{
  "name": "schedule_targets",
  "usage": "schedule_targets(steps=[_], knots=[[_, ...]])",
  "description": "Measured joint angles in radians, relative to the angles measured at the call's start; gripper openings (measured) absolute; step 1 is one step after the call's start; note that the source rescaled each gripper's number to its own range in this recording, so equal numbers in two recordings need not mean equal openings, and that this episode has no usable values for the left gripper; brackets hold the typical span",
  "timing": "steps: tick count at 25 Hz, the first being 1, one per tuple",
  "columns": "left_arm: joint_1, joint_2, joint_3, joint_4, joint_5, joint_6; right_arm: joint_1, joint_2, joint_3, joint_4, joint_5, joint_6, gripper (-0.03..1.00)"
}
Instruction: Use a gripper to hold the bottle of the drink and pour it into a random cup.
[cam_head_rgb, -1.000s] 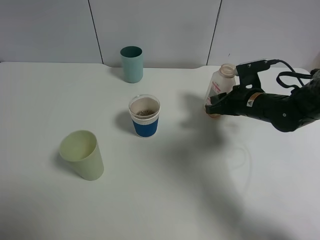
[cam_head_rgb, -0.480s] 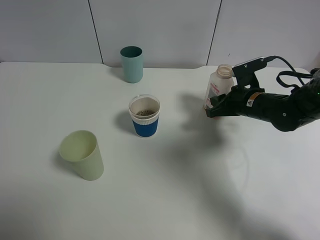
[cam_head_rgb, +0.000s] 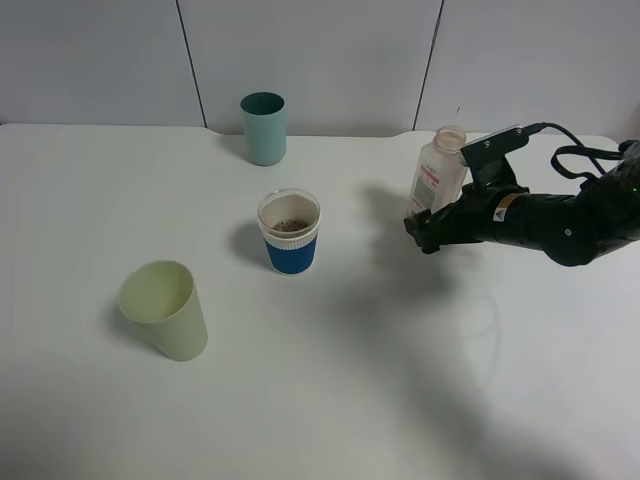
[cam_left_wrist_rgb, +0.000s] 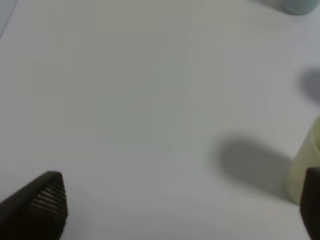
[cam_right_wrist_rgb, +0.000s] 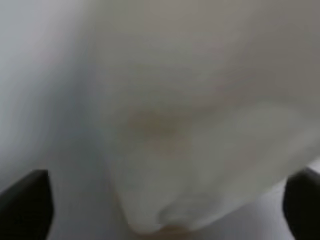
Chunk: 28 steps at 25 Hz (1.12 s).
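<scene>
The bottle (cam_head_rgb: 438, 168), clear with a white and red label and no cap, stands slightly tilted on the white table at the right. My right gripper (cam_head_rgb: 428, 228) is at its base with the fingers on either side of it. In the right wrist view the bottle (cam_right_wrist_rgb: 200, 115) is a close blur, and the right gripper (cam_right_wrist_rgb: 162, 205) has its black fingertips (cam_right_wrist_rgb: 25, 205) far apart at the frame's edges, so it is open. The cup (cam_head_rgb: 290, 232) with the blue sleeve stands mid-table with brown drink in it. My left gripper (cam_left_wrist_rgb: 175, 205) is open over bare table.
A tall teal cup (cam_head_rgb: 264, 127) stands at the back by the wall. A pale green cup (cam_head_rgb: 166, 309) stands front left; the left wrist view catches the same pale green cup (cam_left_wrist_rgb: 306, 167) beside one finger. The white table (cam_head_rgb: 350, 380) reaches the wall panels behind.
The bottle is still slightly tilted in the right gripper. The right gripper's jaws have spread, and it has sunk toward the bottle's base.
</scene>
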Motion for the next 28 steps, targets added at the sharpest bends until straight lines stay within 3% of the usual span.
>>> schedule_targets(steps=[7, 23, 28], knots=[[0.000, 0.000, 0.000, 0.000, 0.000, 0.000, 0.000, -0.071, 0.001, -0.005, 0.019, 0.000, 1.00], [0.000, 0.000, 0.000, 0.000, 0.000, 0.000, 0.000, -0.488, 0.003, -0.010, 0.249, 0.000, 1.00], [0.000, 0.000, 0.000, 0.000, 0.000, 0.000, 0.000, -0.639, 0.004, -0.011, 0.336, -0.048, 1.00]])
